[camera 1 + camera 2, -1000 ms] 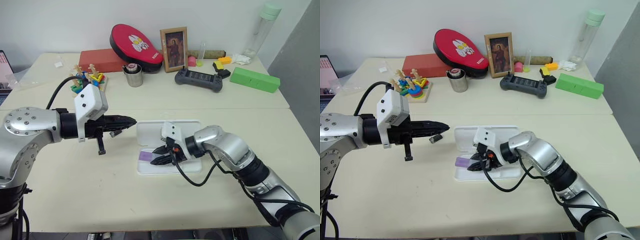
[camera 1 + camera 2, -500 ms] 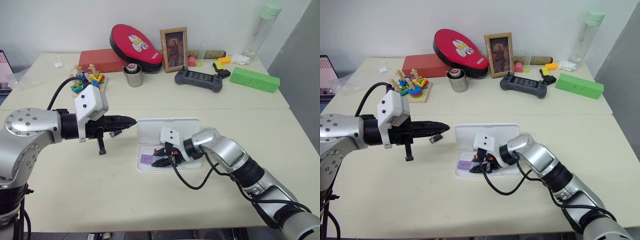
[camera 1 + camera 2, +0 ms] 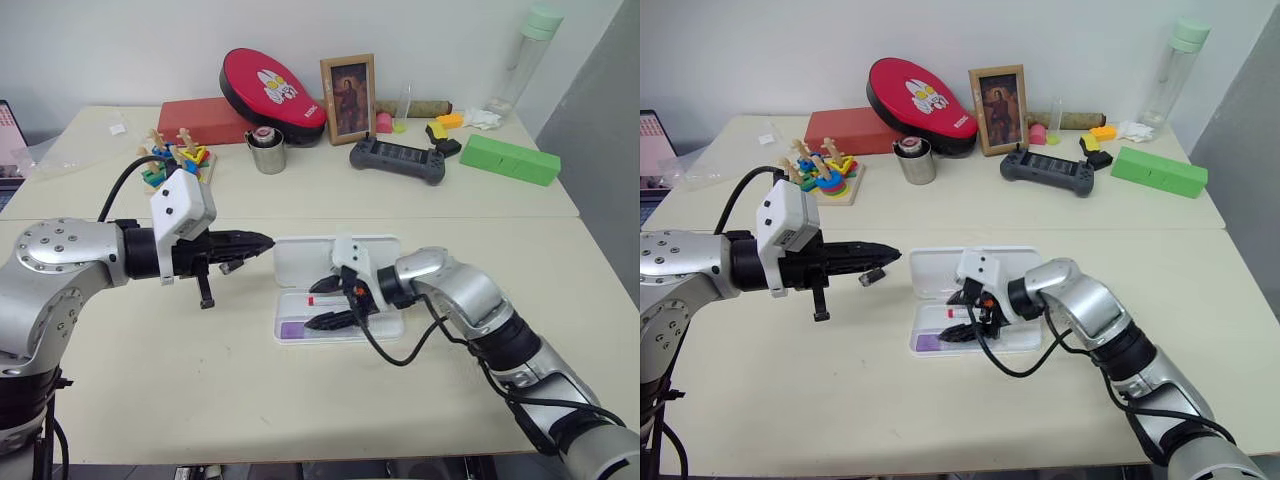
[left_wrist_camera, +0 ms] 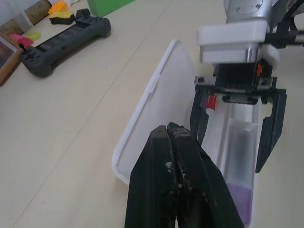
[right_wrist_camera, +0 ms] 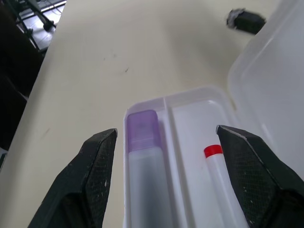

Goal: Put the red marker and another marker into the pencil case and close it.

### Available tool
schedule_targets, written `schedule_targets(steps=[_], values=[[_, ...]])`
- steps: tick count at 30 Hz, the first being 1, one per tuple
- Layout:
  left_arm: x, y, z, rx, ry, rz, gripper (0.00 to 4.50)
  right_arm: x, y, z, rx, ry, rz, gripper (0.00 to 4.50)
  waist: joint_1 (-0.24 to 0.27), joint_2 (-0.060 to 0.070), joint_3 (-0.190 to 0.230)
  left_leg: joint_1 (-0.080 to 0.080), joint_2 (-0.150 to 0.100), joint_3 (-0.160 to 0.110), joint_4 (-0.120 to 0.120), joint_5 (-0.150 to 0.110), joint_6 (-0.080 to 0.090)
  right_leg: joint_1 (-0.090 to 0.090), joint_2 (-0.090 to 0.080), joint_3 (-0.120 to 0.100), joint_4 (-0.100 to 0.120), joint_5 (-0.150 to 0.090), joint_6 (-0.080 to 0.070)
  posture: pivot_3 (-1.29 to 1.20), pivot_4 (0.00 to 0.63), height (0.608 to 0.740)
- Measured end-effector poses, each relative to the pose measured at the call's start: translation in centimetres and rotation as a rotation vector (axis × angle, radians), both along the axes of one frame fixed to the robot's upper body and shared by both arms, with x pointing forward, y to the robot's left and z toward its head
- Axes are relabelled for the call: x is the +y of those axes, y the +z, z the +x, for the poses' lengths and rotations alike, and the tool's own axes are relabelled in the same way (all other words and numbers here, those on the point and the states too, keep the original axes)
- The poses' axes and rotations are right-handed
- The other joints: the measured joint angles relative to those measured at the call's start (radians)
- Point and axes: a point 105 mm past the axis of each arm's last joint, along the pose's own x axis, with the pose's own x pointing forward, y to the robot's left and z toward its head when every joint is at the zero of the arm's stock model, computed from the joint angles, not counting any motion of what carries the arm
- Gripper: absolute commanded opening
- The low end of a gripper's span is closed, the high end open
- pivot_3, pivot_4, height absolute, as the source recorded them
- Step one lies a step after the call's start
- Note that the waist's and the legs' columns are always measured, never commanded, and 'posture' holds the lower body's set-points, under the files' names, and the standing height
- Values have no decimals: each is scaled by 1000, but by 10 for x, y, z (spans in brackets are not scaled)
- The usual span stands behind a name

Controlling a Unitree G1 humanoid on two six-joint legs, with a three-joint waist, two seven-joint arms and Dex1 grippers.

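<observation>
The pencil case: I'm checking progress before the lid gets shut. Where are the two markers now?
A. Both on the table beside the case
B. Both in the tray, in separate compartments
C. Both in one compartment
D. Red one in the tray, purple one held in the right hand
B: the red marker and the purple-capped marker lie in neighbouring compartments of the pencil case, with the right hand open above them.

On your cream table (image 3: 300, 390): open pencil case (image 3: 337, 258), green box (image 3: 509, 158), game controller (image 3: 397, 158), metal cup (image 3: 267, 151).
</observation>
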Motion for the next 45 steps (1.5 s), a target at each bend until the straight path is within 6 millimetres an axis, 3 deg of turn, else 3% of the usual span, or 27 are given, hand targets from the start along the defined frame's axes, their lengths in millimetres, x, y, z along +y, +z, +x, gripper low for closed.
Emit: schedule_targets(steps=[5,9,16,20,31,38,45], values=[[16,8,-1,-12,70,-46,0,-15,35,-5,-43,-7,73,3499,-1,0,0,0,0,0,0,0,0,0,0,0,0,0,0,0,150,740],[36,4,1,6,154,-54,0,-27,56,-4,-98,-23,101,3499,-1,0,0,0,0,0,0,0,0,0,0,0,0,0,0,0,150,740],[57,4,9,-35,263,-48,0,-31,77,5,-170,-64,134,3499,-1,0,0,0,0,0,0,0,0,0,0,0,0,0,0,0,150,740],[77,-10,16,36,400,-48,662,-33,84,13,-194,-103,152,3531,-1,0,0,0,0,0,0,0,0,-1,0,0,0,0,0,0,150,740],[92,-24,26,43,470,-6,2942,-33,88,17,-221,-119,166,3531,-1,0,0,0,0,0,-1,0,0,-1,0,0,0,0,0,0,150,740],[82,-52,32,78,409,24,2942,-33,88,17,-227,-124,165,3531,0,0,0,0,0,0,-1,0,0,-1,0,0,0,0,0,0,150,740],[75,-65,55,99,402,-22,2942,-33,88,17,-234,-128,159,3531,1,0,0,0,0,0,-1,0,0,-1,0,0,0,0,0,0,150,740]])
